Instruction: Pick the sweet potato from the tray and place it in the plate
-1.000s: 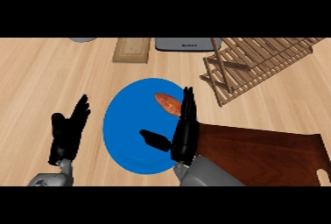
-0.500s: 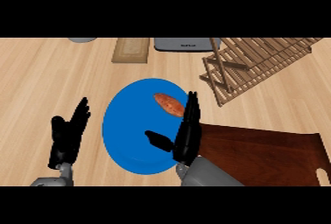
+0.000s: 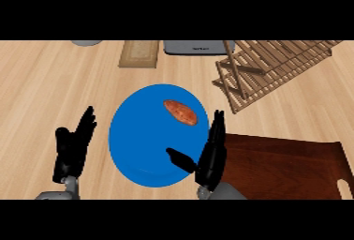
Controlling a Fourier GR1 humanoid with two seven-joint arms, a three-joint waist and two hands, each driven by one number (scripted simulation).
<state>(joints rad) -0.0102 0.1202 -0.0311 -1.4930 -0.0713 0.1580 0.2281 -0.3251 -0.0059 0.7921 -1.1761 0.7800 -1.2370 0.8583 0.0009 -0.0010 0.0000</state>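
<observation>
So the wooden worktop [image 3: 62, 93] is carrying everything here, and going down in size, the dark brown tray [image 3: 276, 164] is sitting at the near right with nothing showing on the part of it that's in view, which makes sense since the job looks basically done. Just left of it, the big blue plate [image 3: 152, 140] is lying flat in the middle, and the sweet potato [image 3: 180, 112] is resting inside it, toward the far right part of the plate, touching nothing but the plate as far as I can tell. At the far right a slatted wooden rack [image 3: 276, 65] is lying at an angle, well apart from the plate's contents. The right hand [image 3: 211, 157] is hovering over the plate's near right rim with fingers straight and thumb sticking out, released, holding nothing, and there's a clear gap between it and the sweet potato. The left hand [image 3: 72, 147] is resting open at the near left, fingers up, just beside the plate. My guess is nothing's left but pulling the arm clear.
</observation>
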